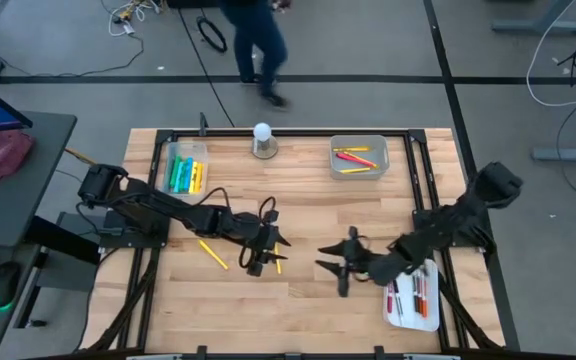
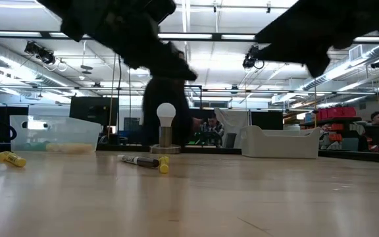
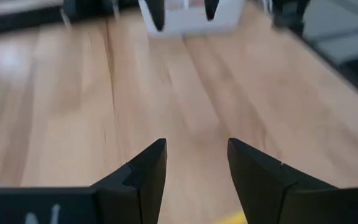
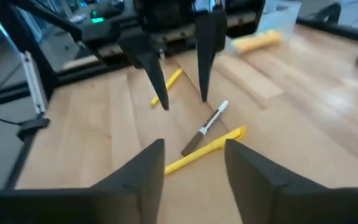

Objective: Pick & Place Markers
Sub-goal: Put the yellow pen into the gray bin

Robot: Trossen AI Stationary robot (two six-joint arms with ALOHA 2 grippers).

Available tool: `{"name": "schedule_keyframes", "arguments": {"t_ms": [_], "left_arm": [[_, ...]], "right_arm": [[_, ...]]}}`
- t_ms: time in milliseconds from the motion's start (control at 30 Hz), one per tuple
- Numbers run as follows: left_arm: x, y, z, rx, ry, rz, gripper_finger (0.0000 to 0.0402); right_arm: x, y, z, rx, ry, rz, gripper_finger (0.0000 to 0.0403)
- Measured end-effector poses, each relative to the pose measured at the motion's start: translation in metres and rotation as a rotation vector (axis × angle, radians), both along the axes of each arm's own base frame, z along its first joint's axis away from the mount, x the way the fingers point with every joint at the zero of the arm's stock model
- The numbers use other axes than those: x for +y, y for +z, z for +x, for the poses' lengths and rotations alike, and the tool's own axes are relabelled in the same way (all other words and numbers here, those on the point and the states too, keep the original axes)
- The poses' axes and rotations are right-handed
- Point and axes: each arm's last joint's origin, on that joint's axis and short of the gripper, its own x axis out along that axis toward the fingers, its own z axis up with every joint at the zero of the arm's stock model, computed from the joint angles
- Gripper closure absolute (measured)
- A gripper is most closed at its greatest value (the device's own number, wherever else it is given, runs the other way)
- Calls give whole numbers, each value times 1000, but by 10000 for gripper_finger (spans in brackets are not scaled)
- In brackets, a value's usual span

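Three markers lie flat on the wooden table point(image 1: 298, 200) near its middle: a yellow marker point(image 4: 204, 149), a dark marker with a pale body point(image 4: 205, 126) crossing beside it, and another yellow marker point(image 1: 213, 253) farther left. My left gripper point(image 1: 273, 250) hangs part open well above the table, touching nothing. Its fingers point(image 4: 205, 56) show in the right wrist view. My right gripper point(image 4: 194, 144) is part open and faces the same markers from the table's right point(image 1: 330, 268), with nothing between its fingers.
A clear tray point(image 1: 185, 167) with yellow, green and blue markers stands far left. Another tray point(image 1: 358, 157) with red and yellow markers stands far right. A white tray point(image 1: 413, 297) with red and dark markers lies near right. A white bulb on a base point(image 1: 262, 140) stands at the far edge, and a person point(image 1: 258, 40) is beyond the table.
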Motion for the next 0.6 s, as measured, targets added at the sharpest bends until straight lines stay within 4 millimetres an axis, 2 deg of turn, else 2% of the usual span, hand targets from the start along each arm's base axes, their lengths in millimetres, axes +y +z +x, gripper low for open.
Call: {"name": "schedule_keyframes", "arguments": {"t_ms": [167,300,467,600], "left_arm": [[2,-1,-23,224,92,8,223],[0,-4,-40,363,210,50,223],[-9,-13,-53,449,333,117,223],[-22,-28,-67,426,359,128,223]], "right_arm": [[-1,-18,36,67,-1,0,184],[-5,-29,70,105,-6,14,158],[-24,-44,114,162,-116,71,153],[-44,-59,140,281,-142,71,159]]}}
